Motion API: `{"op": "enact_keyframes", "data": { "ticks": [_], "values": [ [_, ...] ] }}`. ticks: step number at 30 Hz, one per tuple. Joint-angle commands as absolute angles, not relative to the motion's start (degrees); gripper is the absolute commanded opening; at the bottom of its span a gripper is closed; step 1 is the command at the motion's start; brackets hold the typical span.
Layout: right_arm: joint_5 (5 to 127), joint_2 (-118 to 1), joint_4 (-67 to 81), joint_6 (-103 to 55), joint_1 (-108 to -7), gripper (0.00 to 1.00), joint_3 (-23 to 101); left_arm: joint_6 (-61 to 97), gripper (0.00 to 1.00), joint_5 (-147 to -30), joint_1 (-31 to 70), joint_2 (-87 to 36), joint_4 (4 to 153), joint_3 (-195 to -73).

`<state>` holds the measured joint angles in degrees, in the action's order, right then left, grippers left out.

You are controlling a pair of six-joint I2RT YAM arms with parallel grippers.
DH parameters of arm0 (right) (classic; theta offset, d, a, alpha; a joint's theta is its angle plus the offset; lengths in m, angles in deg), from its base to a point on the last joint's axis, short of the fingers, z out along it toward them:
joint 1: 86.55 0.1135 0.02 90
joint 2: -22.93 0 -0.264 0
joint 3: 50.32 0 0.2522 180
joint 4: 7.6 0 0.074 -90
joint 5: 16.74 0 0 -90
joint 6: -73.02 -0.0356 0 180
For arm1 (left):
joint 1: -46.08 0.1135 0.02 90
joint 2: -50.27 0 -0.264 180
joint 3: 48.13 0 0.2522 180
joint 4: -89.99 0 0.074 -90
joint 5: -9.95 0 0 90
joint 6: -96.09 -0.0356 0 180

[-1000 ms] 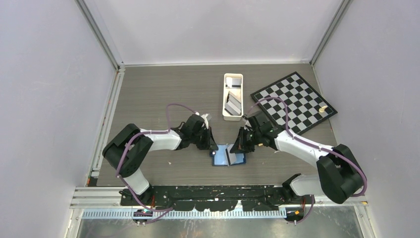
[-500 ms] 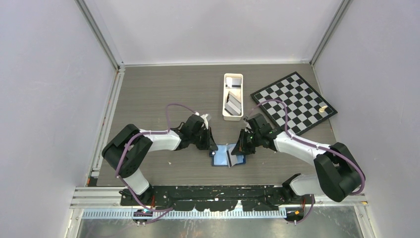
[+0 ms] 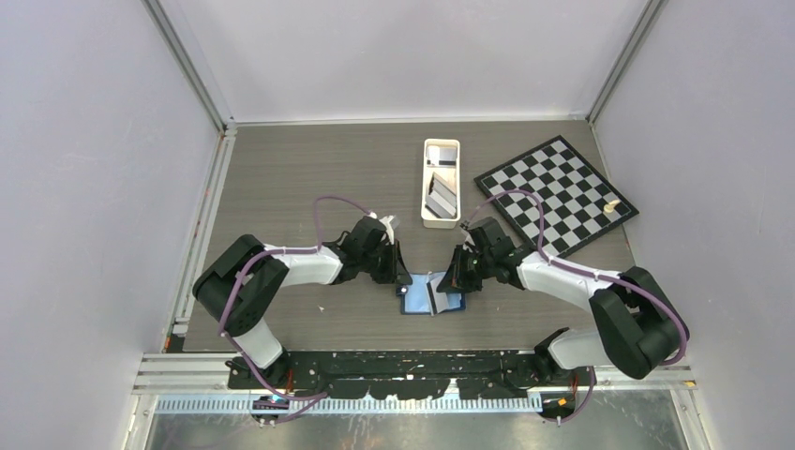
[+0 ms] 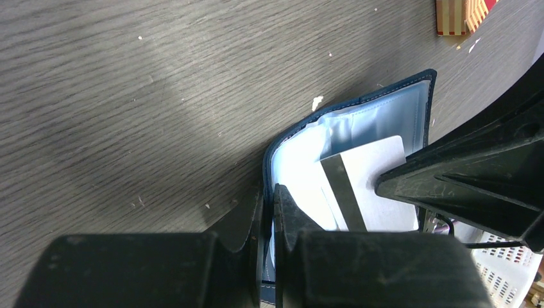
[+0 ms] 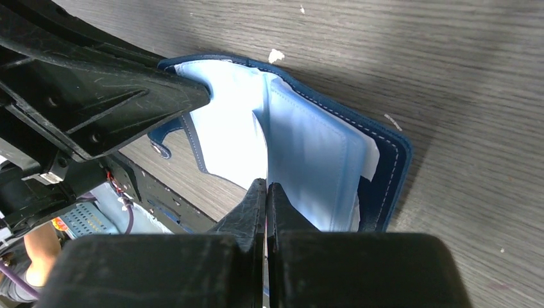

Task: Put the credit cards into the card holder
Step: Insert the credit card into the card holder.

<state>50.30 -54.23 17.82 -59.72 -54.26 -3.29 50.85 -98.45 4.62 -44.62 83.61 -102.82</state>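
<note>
Grey wood-grain table (image 3: 309, 178), walled in by pale panels, is carrying everything. The navy card holder (image 3: 453, 302) is lying open at the lower centre of the overhead view, between the two arms. At its left side the left claw (image 4: 269, 192) is pinching the dark cover edge between nearly closed fingers, seemingly pinning that flap so the pale blue pockets are facing up. From the right, the right claw (image 5: 266, 186) is squeezing tight on a credit card (image 4: 365, 163), white with a dark stripe, and angling it against the blue lining. I am judging this to be the insertion step, though whether the leading edge is inside a slot is not showing clearly. Spare cards (image 3: 441, 195) are waiting in the white tray (image 3: 441, 223) at upper centre, beside a chessboard (image 3: 553, 192), so much of the job is looking undone.
</note>
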Motion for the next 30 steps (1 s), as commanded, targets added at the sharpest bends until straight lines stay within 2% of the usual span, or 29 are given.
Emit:
{"op": "enact_keyframes", "data": {
  "ticks": [1, 30],
  "values": [
    [54.1, -54.7, 14.3, -58.9, -53.9, 0.0, -5.2, 49.5, 0.0, -96.8, 5.1, -43.1, 81.8, -101.7],
    [62.1, -57.8, 2.3, -59.9, -50.8, 0.0, -12.1, 49.9, 0.0, -97.4, 5.1, -42.7, 82.1, -101.4]
  ]
}}
